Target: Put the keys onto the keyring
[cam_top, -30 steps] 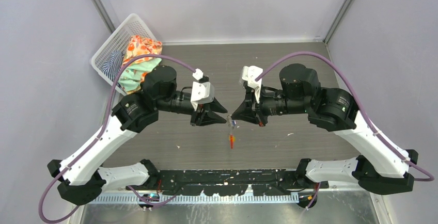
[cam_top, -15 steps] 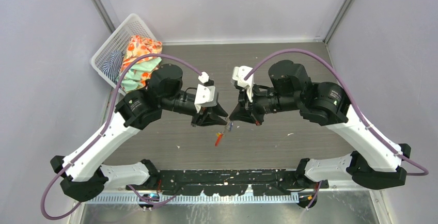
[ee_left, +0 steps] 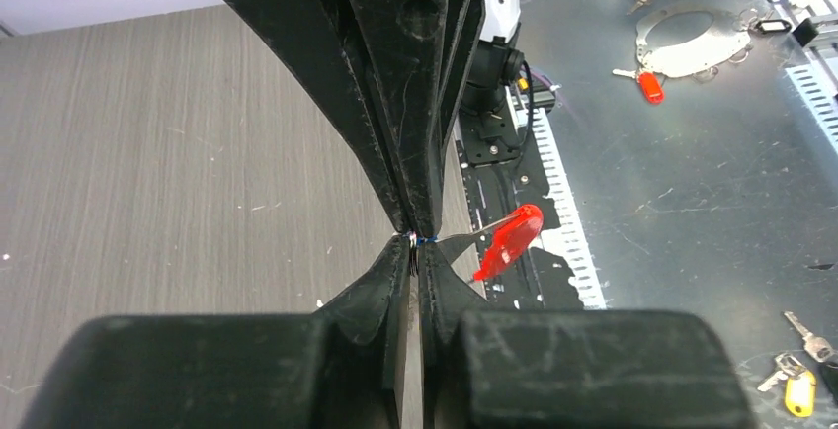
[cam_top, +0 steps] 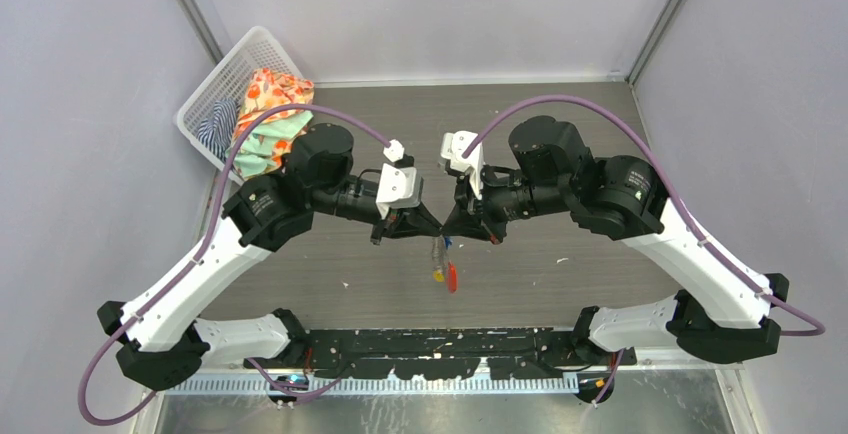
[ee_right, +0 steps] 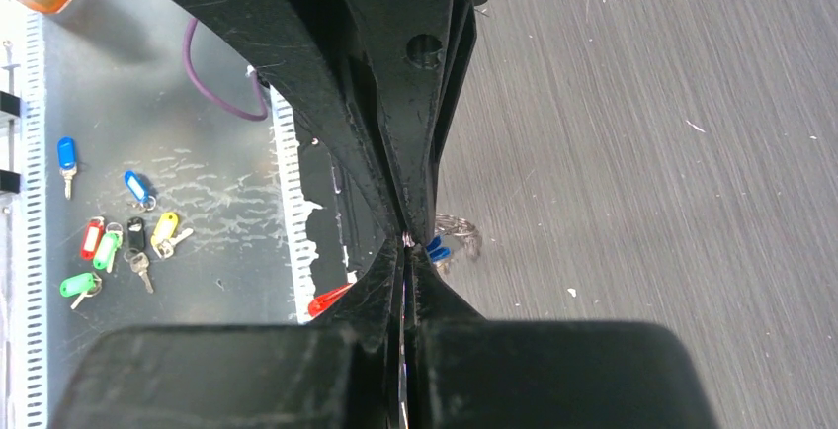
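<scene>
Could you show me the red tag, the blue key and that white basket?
red tag (ee_left: 509,241): left wrist view, middle of its flat plastic body.
blue key (ee_right: 435,248): right wrist view, its blue plastic head.
white basket (cam_top: 222,79): top view, bare mesh wall on its left side.

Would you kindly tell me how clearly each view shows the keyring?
Top external: even light, sharp, but the keyring is tiny. Left wrist: red tag crisp, sheen on the metal sheet. Right wrist: metal ring blurred.
</scene>
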Controlling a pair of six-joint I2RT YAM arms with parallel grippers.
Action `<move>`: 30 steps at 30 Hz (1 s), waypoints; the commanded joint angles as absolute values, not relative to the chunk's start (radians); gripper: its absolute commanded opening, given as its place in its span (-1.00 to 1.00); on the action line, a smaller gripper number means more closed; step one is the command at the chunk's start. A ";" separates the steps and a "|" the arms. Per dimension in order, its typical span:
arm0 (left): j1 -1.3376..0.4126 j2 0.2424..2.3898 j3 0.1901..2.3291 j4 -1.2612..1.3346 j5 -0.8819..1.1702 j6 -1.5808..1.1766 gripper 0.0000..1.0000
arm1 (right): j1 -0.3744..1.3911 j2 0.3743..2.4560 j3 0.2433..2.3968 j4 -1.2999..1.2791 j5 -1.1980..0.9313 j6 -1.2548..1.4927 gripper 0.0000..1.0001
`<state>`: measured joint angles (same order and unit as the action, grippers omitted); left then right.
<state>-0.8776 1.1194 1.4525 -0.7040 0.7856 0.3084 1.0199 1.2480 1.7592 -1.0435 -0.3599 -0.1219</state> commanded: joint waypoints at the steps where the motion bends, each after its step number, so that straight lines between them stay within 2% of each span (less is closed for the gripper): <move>1: -0.888 1.120 1.480 -0.675 0.760 0.321 -0.91 | 1.020 1.234 1.804 -1.018 -0.369 -0.126 -0.98; 4: -0.895 1.130 1.486 -0.676 0.749 0.326 -0.99 | 1.020 1.238 1.807 -1.010 -0.376 -0.121 -0.98; 10: -0.908 1.134 1.494 -0.753 0.744 0.407 -0.99 | 1.019 1.202 1.783 -0.956 -0.370 -0.090 -0.98; 11: -0.909 1.133 1.495 -0.761 0.744 0.415 -0.99 | 1.019 1.190 1.773 -0.940 -0.362 -0.079 -0.86; 12: -0.910 1.135 1.499 -0.762 0.742 0.416 -0.99 | 1.019 1.172 1.756 -0.921 -0.345 -0.067 -0.64; 16: -0.910 1.137 1.520 -0.730 0.755 0.368 -0.99 | 1.020 1.067 1.650 -0.822 -0.290 -0.043 -0.29; 18: -0.910 1.138 1.537 -0.712 0.778 0.318 -1.00 | 1.018 1.002 1.581 -0.764 -0.274 -0.034 -0.19; 24: -0.902 1.136 1.553 -0.558 0.859 0.088 -1.00 | 1.019 0.824 1.396 -0.576 -0.285 -0.031 -0.13; 30: -0.897 1.157 1.584 -0.391 0.882 -0.110 -0.99 | 1.018 0.762 1.306 -0.431 -0.326 -0.031 -0.16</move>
<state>-0.9020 1.1530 1.5215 -0.5797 0.8272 0.0601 1.0191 0.7597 1.3441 -0.6052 -0.3069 -0.0452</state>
